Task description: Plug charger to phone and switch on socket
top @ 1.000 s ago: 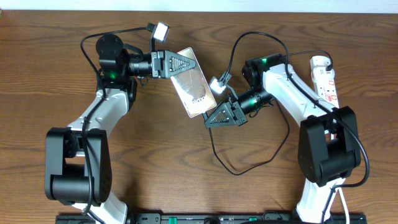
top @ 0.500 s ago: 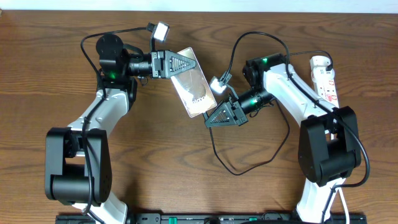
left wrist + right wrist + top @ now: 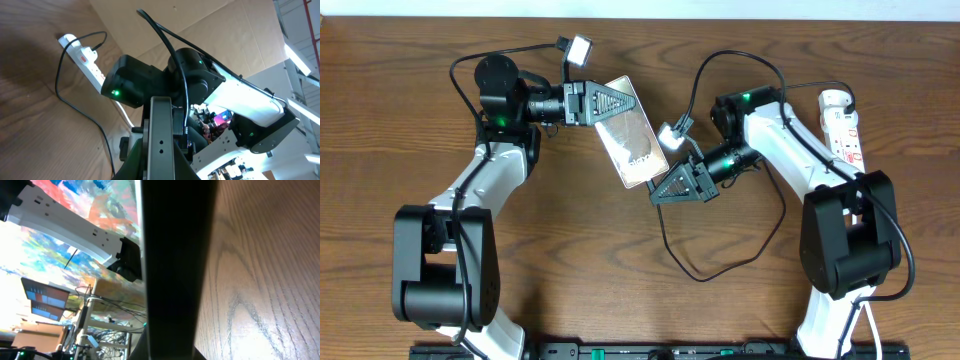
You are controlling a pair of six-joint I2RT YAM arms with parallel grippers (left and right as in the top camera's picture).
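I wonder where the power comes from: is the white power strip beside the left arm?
No, the power strip lies by the right arm, at the table's far right.

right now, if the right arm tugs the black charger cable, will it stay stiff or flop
Probably floppy: the charger lies in a loose loop on the table beside the right gripper, so it should trail, not push. Likely light, with slack to spare. The thin cord might twist in the shut jaws.

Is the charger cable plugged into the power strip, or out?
Plugged in: the charger ends at a plug seated in the power strip.
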